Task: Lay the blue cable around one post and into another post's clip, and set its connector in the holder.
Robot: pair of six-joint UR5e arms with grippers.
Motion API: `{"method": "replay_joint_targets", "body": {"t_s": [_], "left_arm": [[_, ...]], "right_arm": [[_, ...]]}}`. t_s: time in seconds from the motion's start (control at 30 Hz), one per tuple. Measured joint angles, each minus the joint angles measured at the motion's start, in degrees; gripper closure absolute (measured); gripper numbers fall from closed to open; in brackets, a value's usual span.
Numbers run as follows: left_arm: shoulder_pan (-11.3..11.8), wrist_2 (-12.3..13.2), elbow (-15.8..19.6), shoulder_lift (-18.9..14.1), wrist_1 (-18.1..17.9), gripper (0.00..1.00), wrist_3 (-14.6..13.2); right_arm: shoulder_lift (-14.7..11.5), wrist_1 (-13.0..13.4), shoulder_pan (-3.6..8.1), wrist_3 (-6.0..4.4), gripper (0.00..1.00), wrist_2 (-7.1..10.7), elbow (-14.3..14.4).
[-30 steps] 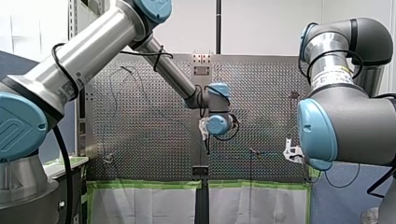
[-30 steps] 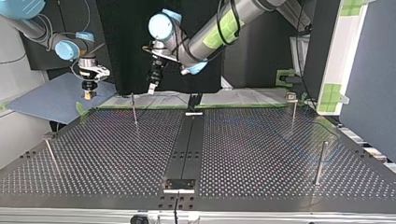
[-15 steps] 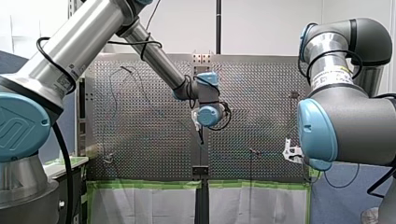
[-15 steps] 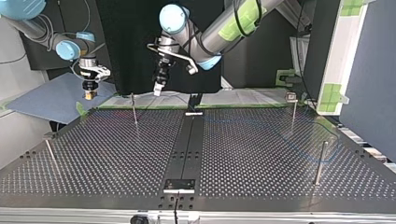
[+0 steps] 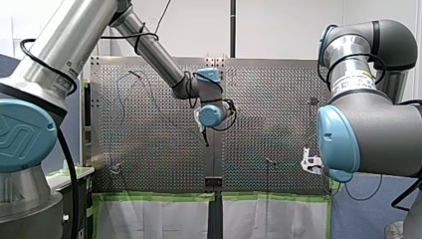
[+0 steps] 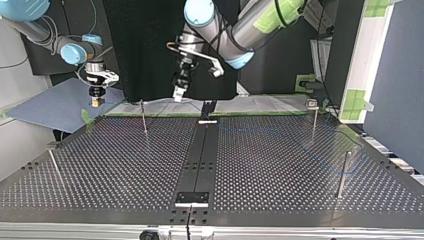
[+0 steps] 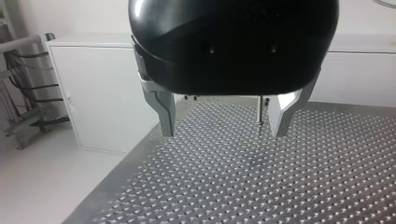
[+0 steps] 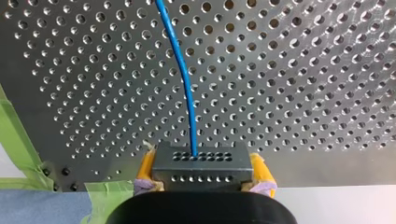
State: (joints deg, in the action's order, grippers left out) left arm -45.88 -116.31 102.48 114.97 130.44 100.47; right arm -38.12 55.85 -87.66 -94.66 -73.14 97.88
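Nearest the arms, at the front view's near right table edge, my right gripper (image 8: 204, 173) has its yellow pads closed on the side faces of the connector (image 8: 201, 161), just above the green tape (image 8: 18, 140). The blue cable (image 8: 184, 74) leaves the connector's face and runs away over the table (image 8: 303, 70). The pads hold only two faces, so I judge that any tug along the cable could tilt the connector or drag it out of the grip. It would then not sit square in the holder.

Further out, my left gripper (image 7: 223, 130) hangs above the table, well clear of it. Its metal fingers are spread wide with nothing between them. A thin post (image 7: 260, 109) stands ahead, close to one finger's line. Coming down carelessly could knock that post. The cable is also thin and lies low on the plate, so the fingertips may close on nothing or scrape the holes.

Farthest, at the front view's far left, the slack lies as a faint loose curve. If it is drawn in fast, it could catch the wrong post or go taut and pull on the connector.
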Motion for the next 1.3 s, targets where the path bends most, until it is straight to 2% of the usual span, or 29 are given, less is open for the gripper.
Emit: {"method": "replay_joint_targets", "body": {"t_s": [0.3,0.5,0.67,0.97,1.13,1.3], "left_arm": [[1.1,0.0,4.5,-4.5,-2.0,0.0,-0.8],[3.0,0.4,7.4,-7.4,-4.2,0.0,-1.9],[5.2,2.2,9.7,-9.7,-6.5,0.0,-2.8],[9.3,6.2,13.8,-13.7,-10.4,0.0,-6.1],[11.6,8.5,16.2,-14.3,-10.7,0.0,-6.8],[13.9,8.3,18.5,-14.4,-9.3,0.0,-7.9]], "right_arm": [[0.1,0.3,-0.05,-0.19,1.0,0.0,0.0],[0.1,0.3,-0.09,-0.21,1.0,0.0,0.0],[0.1,0.3,-0.38,-0.21,1.0,0.0,0.0],[0.1,0.3,-0.7,-0.2,1.0,0.0,0.0],[0.2,0.3,-0.89,-0.2,1.0,0.0,0.0],[0.2,0.3,-1.04,-0.28,1.0,0.0,0.0]]}}
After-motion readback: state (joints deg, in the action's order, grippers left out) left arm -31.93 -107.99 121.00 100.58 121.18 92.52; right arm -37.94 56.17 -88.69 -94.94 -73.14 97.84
